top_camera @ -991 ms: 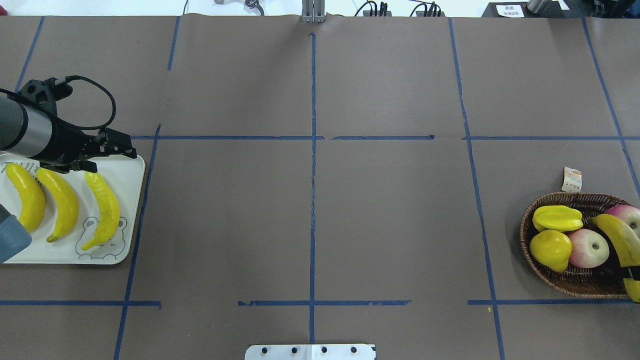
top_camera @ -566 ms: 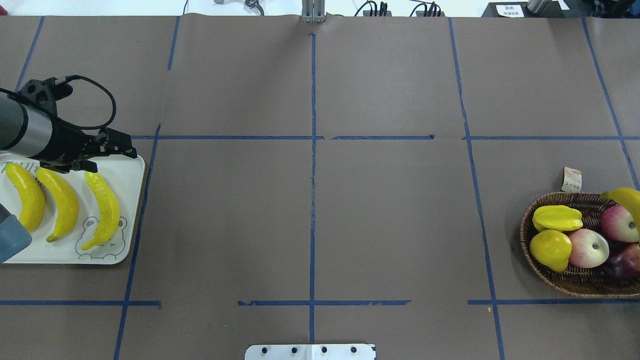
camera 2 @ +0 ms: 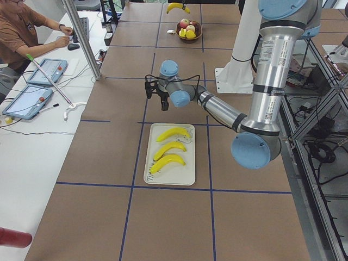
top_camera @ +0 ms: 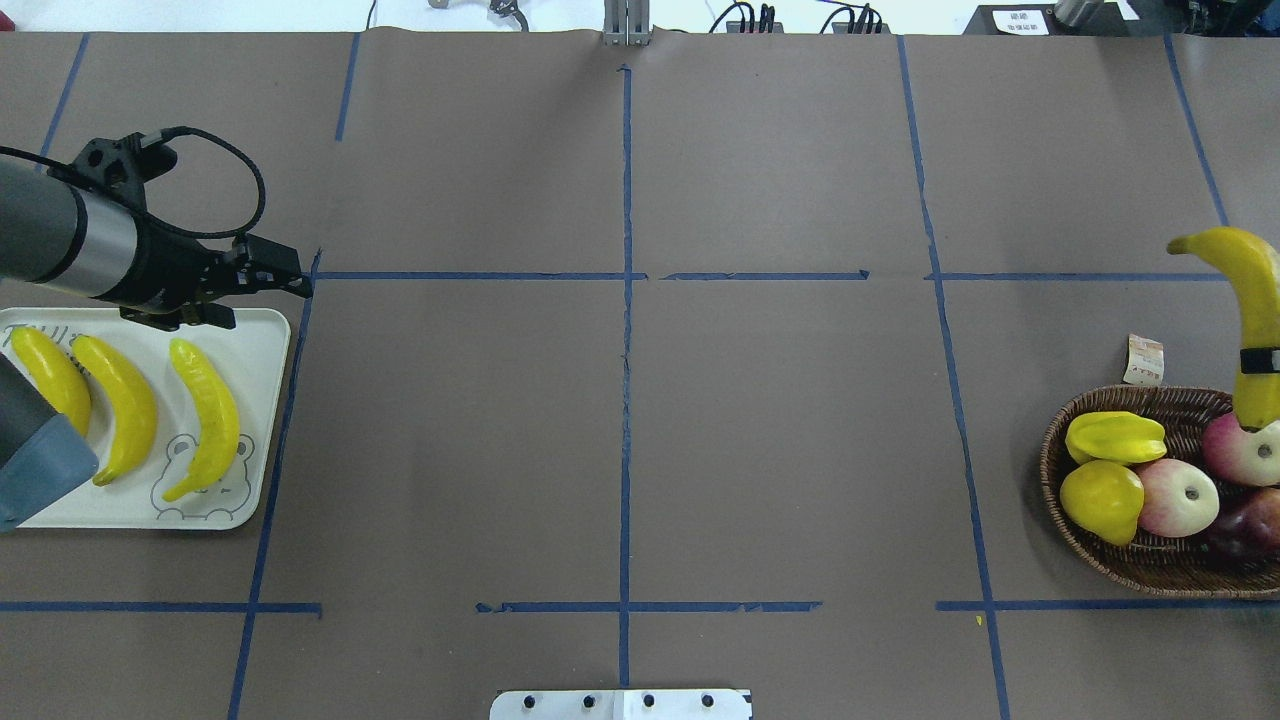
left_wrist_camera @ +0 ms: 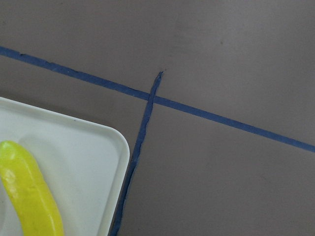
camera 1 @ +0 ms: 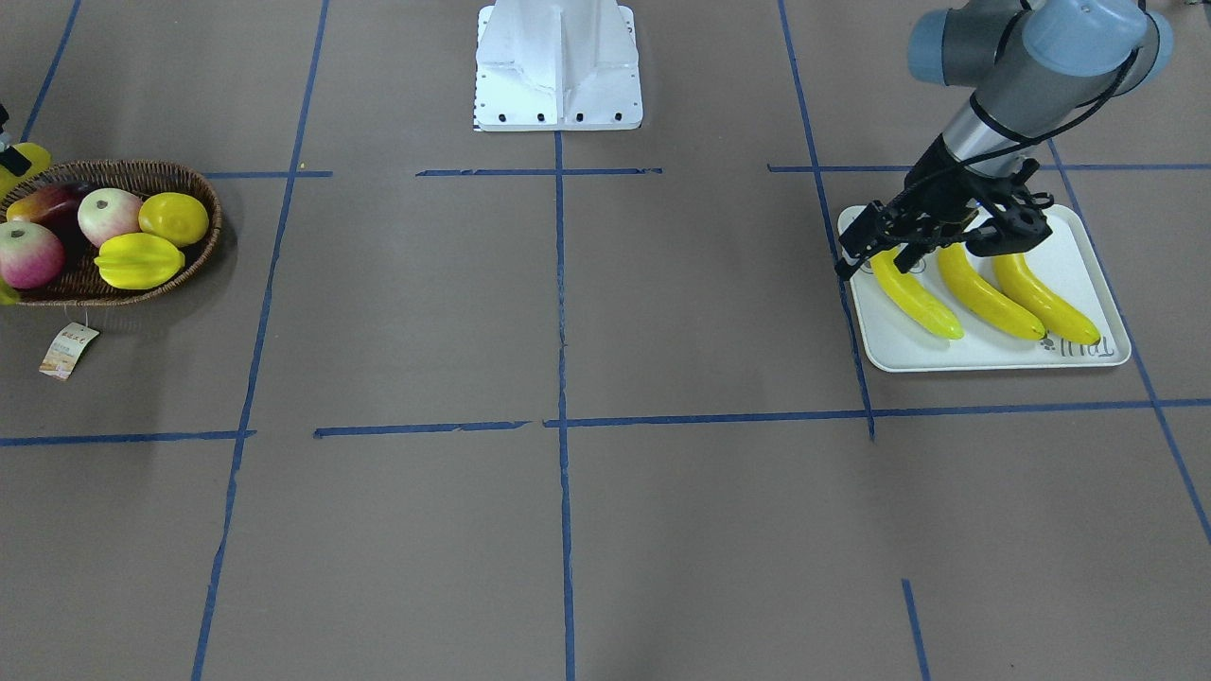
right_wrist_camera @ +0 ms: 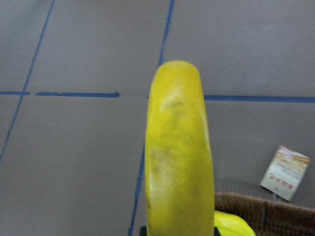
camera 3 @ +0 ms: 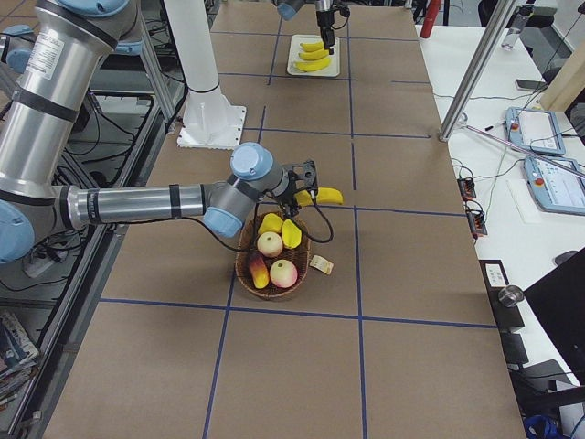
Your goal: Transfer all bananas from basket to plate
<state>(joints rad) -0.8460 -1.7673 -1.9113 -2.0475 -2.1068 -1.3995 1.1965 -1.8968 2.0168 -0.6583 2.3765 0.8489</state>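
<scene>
Fourth banana up and out of the basket.
Your right pincer [top_camera: 1260,361], clamped round the last banana [top_camera: 1245,290], has raised it clear of the basket [top_camera: 1130,560] in the past second. Your left pincer [top_camera: 290,283], spread and empty, has slid off the plate [top_camera: 255,345], where three bananas [top_camera: 128,405] lie. Only the carry across looks left.

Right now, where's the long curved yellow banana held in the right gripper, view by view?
Front-facing: banana at far left edge, cropped.
Overhead: right edge.
Exterior left: top centre.
Exterior right: centre.
Left wrist: not in it.
Right wrist: fills centre.
Landmark: dark brown wicker basket beside it.
</scene>
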